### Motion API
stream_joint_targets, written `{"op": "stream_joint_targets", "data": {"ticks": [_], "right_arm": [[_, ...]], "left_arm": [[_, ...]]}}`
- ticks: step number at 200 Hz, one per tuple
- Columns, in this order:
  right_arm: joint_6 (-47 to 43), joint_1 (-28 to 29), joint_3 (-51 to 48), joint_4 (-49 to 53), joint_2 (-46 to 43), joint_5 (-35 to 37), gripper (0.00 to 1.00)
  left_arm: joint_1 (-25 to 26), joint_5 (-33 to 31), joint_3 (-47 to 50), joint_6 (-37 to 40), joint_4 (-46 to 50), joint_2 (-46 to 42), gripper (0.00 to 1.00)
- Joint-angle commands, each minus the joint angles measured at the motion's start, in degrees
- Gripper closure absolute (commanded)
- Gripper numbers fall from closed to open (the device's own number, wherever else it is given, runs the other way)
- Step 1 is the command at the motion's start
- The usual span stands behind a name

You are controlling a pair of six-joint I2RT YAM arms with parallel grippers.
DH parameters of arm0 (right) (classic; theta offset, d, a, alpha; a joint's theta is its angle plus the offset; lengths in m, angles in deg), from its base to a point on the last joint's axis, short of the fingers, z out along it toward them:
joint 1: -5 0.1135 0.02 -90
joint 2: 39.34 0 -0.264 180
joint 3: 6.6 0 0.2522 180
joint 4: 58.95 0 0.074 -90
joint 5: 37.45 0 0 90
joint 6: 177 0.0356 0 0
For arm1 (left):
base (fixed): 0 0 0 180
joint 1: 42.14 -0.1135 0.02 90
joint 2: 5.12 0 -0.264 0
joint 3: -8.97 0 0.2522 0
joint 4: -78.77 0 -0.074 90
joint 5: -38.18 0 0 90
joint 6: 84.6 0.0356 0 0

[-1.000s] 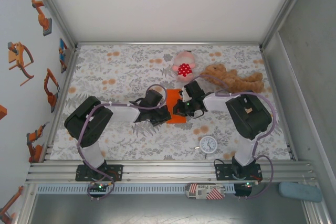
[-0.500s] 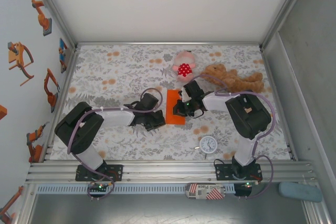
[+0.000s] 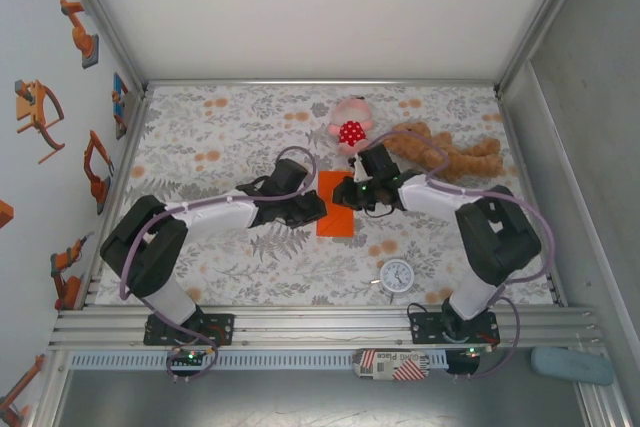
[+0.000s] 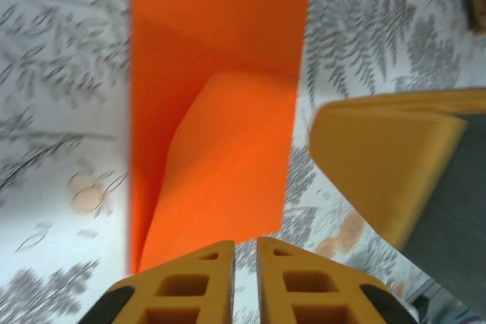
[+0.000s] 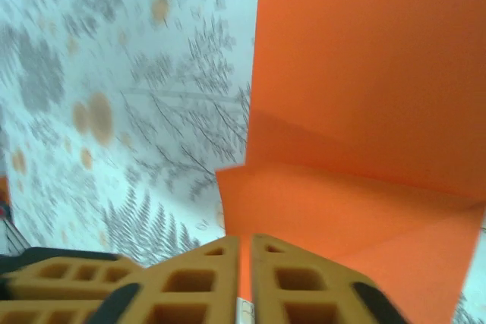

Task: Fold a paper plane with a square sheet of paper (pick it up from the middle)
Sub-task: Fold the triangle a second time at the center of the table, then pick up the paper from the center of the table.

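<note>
The square sheet of paper (image 3: 335, 219) lies on the floral tablecloth as a narrow bright orange strip, folded. In the left wrist view the paper (image 4: 220, 73) has a flap folded over with a slanted crease. My left gripper (image 3: 318, 209) is at the strip's left edge. Its jaws (image 4: 244, 242) stand a narrow slit apart, with only tablecloth showing between them. My right gripper (image 3: 347, 194) is over the strip's upper right part. The right gripper (image 5: 245, 237) is also a slit apart, with the orange paper (image 5: 364, 73) showing through the gap. Whether it touches the paper I cannot tell.
A pink plush toy (image 3: 350, 125) with a red spotted front lies just behind the paper. A brown teddy bear (image 3: 445, 152) lies to its right. A small white clock (image 3: 397, 275) sits near the front right. A finger (image 4: 380, 172) of the right gripper is close on the right in the left wrist view.
My left gripper drew back to the left, then came forward to the paper's left edge. The right arm stretched out, its elbow swinging right, and its gripper shifted slightly toward the back.
</note>
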Motion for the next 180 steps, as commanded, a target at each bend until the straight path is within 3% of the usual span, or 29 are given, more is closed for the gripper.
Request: {"op": "stream_joint_targets", "data": {"ticks": [1,25,29,40,98,180], "right_arm": [[4.6,-1.9,-3.1,1.2,-2.5,5.4,0.78],[6.2,-2.5,-4.4,-0.1,-2.9,4.9,0.65],[6.6,-2.5,-4.5,-0.3,-2.8,4.7,0.52],[7.6,-2.5,-4.7,-1.0,-2.4,4.5,0.49],[10.6,-2.5,-5.5,-3.5,-0.9,3.6,0.55],[15.4,-2.5,-7.3,-6.8,1.8,2.2,0.56]], "left_arm": [[-0.2,-1.4,-2.4,0.2,-1.9,3.1,0.8],[-0.7,-1.5,-4.4,-0.2,-3.0,5.9,0.75],[-0.8,-1.8,-4.7,-0.3,-2.9,6.3,0.75],[-1.3,-2.3,-5.1,-0.6,-3.0,7.3,0.75],[-3.6,-0.8,-5.5,-2.1,-5.2,11.7,0.74],[-4.1,-2.1,-3.7,-6.6,-2.2,13.1,0.74]]}}
